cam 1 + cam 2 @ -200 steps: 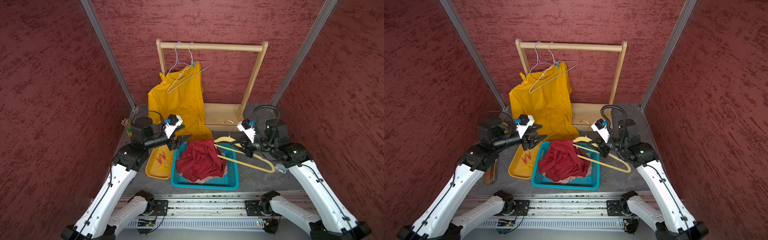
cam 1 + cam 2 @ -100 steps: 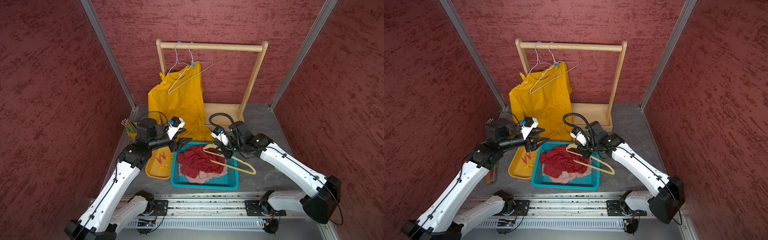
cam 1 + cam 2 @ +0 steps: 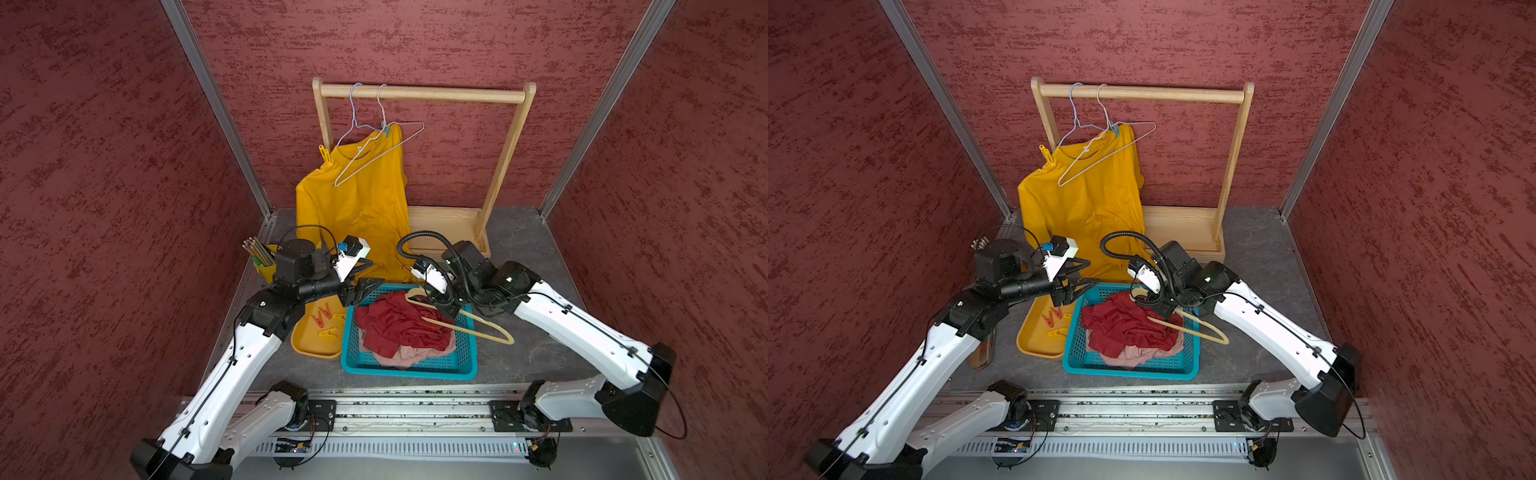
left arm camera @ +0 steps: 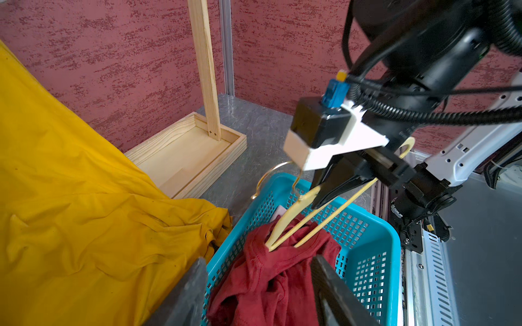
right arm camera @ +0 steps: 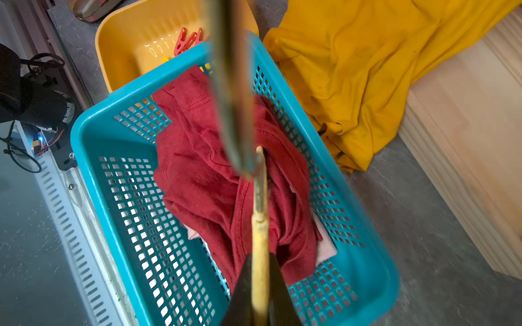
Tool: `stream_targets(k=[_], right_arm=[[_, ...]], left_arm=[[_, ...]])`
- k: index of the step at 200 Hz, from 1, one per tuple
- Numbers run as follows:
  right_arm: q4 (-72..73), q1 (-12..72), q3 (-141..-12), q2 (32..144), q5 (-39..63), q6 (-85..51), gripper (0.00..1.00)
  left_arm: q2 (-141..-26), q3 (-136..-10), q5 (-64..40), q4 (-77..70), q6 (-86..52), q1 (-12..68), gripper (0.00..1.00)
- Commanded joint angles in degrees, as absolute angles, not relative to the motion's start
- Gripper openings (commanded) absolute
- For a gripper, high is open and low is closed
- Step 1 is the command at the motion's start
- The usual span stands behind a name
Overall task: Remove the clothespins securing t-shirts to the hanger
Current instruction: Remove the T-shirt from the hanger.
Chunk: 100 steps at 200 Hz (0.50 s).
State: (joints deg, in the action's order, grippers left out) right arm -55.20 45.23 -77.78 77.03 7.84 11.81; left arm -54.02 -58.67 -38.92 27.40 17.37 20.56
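Rack [image 3: 424,94] in a top view carrying mustard t-shirt [image 3: 357,208] off rail; yellow clothespin [image 3: 325,154] and light blue clothespin [image 3: 387,131] biting its shoulders. Loose red clothespins [image 3: 318,320] lying in yellow tray [image 3: 309,349].

Left wrist: left gripper [image 4: 260,293] hovering spread, empty, over teal basket [image 4: 378,227] corner beside tray; red t-shirt [image 4: 271,271] slumping inside.

Right wrist: right gripper [image 5: 261,293] clamping beige hanger [image 5: 260,220] above basket.

Judging both hanging clothespins light, stiff, springy, slick: pinching tail ends likely opening them; soft cloth probably sagging once freed.
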Motion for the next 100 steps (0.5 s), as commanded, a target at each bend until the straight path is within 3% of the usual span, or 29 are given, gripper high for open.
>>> stream_targets(k=[1, 100], right_arm=[[-65.70, 45.53, -82.21, 72.97, 2.53, 11.62, 0.00], [-75.31, 45.53, -95.71, 67.52, 0.78, 10.27, 0.00]], left_arm=[[-53.41, -59.66, -38.69, 27.56, 17.84, 20.29, 0.59], [-52.28, -63.10, -37.44, 28.80, 18.72, 20.30, 0.60]])
